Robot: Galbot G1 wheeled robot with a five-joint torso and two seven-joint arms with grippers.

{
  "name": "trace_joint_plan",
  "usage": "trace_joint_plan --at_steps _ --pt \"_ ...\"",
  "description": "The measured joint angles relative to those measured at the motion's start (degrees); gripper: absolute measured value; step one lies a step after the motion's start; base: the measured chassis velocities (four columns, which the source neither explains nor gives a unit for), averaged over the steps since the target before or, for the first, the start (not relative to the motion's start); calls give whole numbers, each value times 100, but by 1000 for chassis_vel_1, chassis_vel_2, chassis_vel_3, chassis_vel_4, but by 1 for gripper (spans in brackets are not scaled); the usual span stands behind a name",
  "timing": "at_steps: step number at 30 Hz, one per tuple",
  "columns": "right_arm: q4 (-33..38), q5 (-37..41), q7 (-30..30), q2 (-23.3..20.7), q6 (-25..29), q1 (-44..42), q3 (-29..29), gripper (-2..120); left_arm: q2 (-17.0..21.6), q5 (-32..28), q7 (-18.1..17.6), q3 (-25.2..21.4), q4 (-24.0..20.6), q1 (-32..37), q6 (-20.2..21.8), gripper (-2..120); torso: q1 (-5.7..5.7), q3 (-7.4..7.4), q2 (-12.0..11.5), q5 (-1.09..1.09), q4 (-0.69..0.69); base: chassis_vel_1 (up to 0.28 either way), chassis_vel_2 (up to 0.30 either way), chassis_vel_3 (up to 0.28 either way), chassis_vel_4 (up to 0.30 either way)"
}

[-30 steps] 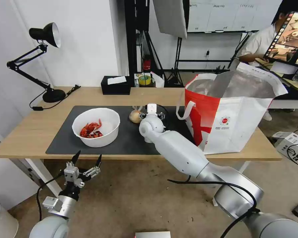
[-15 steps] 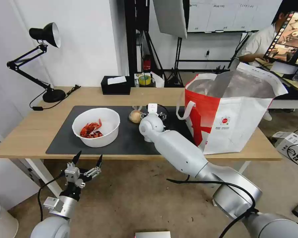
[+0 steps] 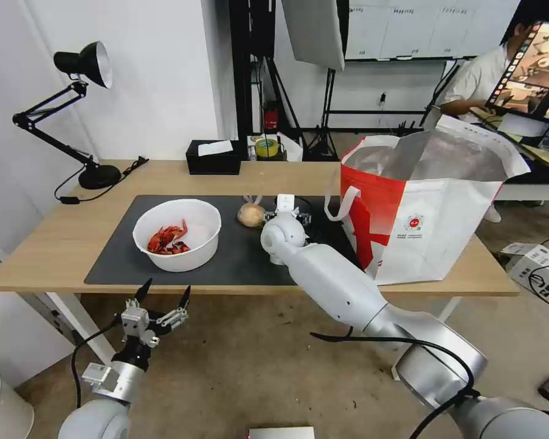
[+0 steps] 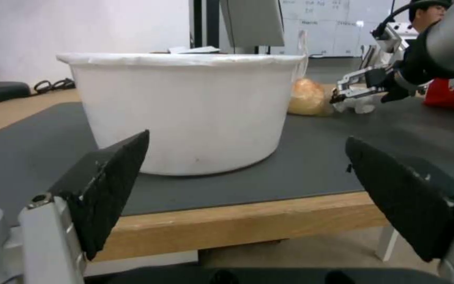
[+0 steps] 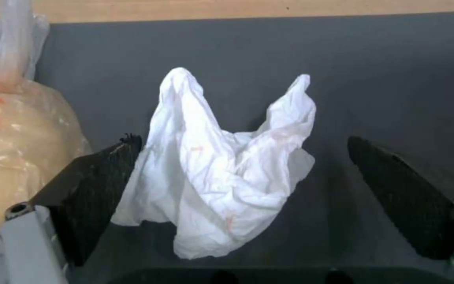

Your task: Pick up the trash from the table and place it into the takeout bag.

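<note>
crumpled tissue (image 5: 222,165) — between open right end effector (image 5: 242,197)

Crumpled white tissue (image 5: 222,165) is hidden behind the right arm's wrist in head view; bagged bun (image 5: 17,150) is cut off at nine o'clock in right wrist view.

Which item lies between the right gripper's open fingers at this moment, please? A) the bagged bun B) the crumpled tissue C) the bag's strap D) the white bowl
B: in the right wrist view the tissue lies on the mat between the spread fingers of the right gripper, with the bun off to one side, outside them.
</note>
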Motion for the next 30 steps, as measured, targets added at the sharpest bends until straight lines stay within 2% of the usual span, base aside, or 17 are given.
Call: trace_joint_plan --at_steps 23,27,29,30 --pt "-135 -9 -288 52 -31 -8 32 100 9 -50 -9 50 15 -28 3 100 0 0 0 0 0 0 0 0 0" --pt "-144 -8 -316 48 -17 5 32 94 -1 -50 -10 74 11 -28 3 100 0 0 0 0 0 0 0 0 0" --pt "-149 -9 -338 34 -7 6 32 83 -6 -48 -10 83 2 -28 3 100 -1 0 0 0 0 0 0 0 0" --pt "-149 -9 -338 34 -7 6 32 83 -6 -48 -10 83 2 -28 3 100 -1 0 0 0 0 0 0 0 0"
